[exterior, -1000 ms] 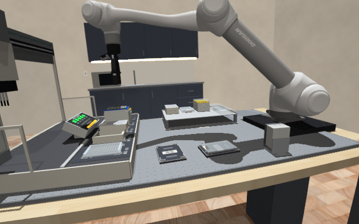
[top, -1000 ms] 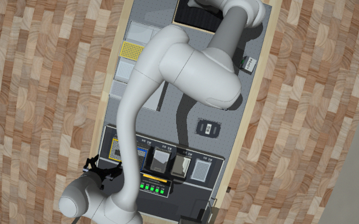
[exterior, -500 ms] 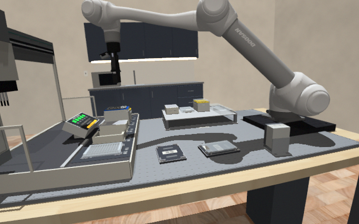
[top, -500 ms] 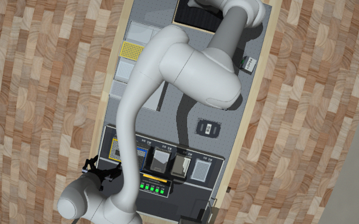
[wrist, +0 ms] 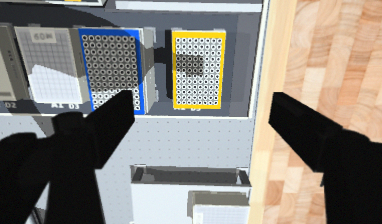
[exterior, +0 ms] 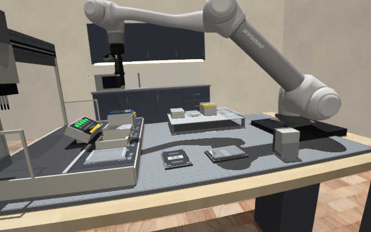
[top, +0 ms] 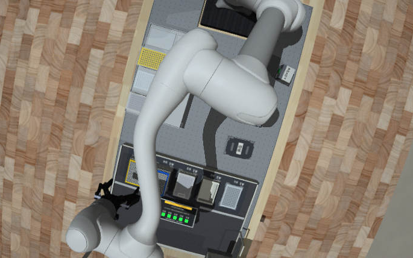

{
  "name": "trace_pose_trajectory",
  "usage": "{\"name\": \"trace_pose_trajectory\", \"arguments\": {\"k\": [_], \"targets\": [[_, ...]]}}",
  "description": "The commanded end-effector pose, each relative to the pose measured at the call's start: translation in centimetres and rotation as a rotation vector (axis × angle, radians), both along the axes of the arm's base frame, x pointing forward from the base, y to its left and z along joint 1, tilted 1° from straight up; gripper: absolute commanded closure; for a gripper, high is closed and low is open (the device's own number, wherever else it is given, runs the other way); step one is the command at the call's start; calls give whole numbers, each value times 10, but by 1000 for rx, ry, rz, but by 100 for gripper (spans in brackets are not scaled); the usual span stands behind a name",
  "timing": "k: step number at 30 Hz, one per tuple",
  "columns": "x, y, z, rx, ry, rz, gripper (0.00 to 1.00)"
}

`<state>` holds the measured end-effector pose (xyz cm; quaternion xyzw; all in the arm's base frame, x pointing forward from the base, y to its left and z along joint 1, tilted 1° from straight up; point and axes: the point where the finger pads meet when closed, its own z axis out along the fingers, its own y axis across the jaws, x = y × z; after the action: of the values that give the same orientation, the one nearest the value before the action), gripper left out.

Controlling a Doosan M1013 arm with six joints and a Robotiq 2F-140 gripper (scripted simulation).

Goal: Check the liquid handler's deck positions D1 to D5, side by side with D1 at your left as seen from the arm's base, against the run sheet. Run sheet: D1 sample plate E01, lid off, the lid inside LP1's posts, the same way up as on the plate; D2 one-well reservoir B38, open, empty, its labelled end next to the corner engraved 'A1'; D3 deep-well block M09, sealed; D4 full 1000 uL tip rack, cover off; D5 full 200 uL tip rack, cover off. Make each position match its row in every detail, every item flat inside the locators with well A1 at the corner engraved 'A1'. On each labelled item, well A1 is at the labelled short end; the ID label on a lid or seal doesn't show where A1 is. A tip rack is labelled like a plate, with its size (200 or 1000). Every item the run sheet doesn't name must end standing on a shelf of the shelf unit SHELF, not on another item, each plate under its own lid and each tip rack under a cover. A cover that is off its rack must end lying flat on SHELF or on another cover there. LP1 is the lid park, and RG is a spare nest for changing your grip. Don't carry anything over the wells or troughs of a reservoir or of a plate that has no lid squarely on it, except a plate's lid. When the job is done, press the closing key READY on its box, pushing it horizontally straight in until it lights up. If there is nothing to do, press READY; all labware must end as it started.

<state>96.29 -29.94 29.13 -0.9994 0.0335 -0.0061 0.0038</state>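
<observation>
My gripper (exterior: 117, 69) is open and empty, high above the far end of the liquid handler's deck; it also shows in the overhead view (top: 111, 196). In the wrist view my fingers frame a yellow-framed tip rack (wrist: 198, 69) at the end deck position, uncovered. Beside it stand a blue-framed tip rack (wrist: 112, 67), uncovered, and a sealed deep-well block (wrist: 47, 65). Overhead, the row continues with a reservoir (top: 208, 190) and a sample plate (top: 231, 195) with no lid. A lid (exterior: 225, 152) lies in the lid park.
The shelf unit (exterior: 207, 116) holds a second yellow rack (top: 151, 58), two pale items (top: 143, 79) and a clear cover (top: 161, 37). The RG nest (top: 243, 147) and READY box (top: 284, 74) stand on the table. The table's wooden edge (wrist: 259, 100) runs beside the deck.
</observation>
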Motion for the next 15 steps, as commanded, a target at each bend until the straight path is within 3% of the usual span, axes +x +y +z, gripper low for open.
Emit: {"name": "trace_pose_trajectory", "arguments": {"k": [1,11,12,15], "targets": [[0,0,2,2,-1,-3,21],[0,0,2,2,-1,-3,21],[-6,-4,2,3,-5,18,90],[-21,-3,2,2,-6,78,90]]}}
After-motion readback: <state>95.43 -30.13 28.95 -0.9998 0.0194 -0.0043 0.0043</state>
